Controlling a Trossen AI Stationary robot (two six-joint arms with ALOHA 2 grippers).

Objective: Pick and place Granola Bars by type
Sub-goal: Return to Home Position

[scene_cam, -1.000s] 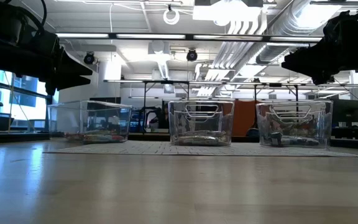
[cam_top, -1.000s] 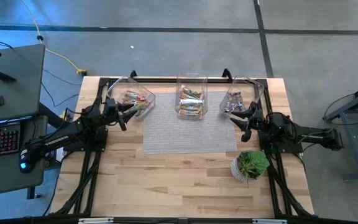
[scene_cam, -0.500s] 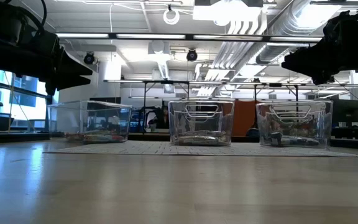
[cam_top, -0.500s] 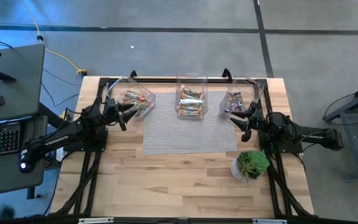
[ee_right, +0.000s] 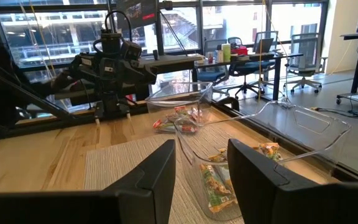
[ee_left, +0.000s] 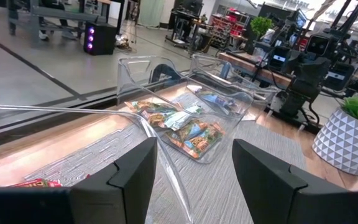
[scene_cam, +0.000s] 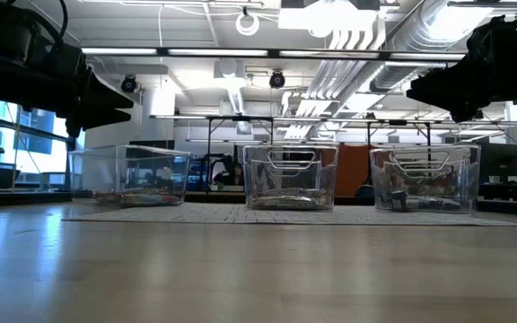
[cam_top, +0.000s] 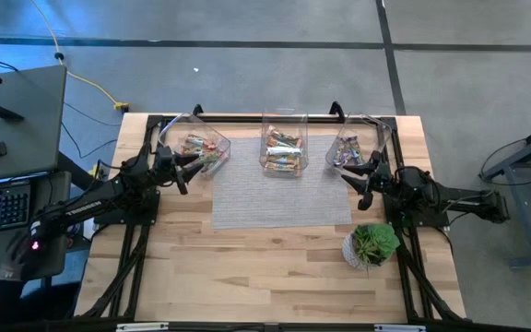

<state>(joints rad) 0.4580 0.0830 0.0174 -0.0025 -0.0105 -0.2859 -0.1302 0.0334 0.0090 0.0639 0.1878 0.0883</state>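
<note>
step: return to home; I judge the sort done, no bar shows loose on the mat (cam_top: 279, 198) or the bench (cam_top: 247, 277)
how: my call, lift each arm first, then pull back; both pincers sit close to bin walls, so a flat retreat could clip a rim; right arm should also mind the plant (cam_top: 372, 244) just beside it
high, pincers: left pincer (cam_top: 196, 161) at the near edge of the left bin (cam_top: 167, 131); right pincer (cam_top: 358, 180) at the near edge of the right bin (cam_top: 386, 126)
high, contents: Granola Bars (cam_top: 282, 150) all binned; left bin a red-orange lot, middle bin (cam_top: 265, 117) orange-green with white, right bin a darker purplish lot
low: three clear bins in a row on the mat's far side, bars flat on each floor; both arms hang above, off the rims
left wrist: fingers (ee_left: 132, 177) apart, nothing between; left bin wall right ahead, middle bin's bars beyond
right wrist: fingers (ee_right: 157, 177) apart, empty; middle bin wall just ahead, bars inside
</note>
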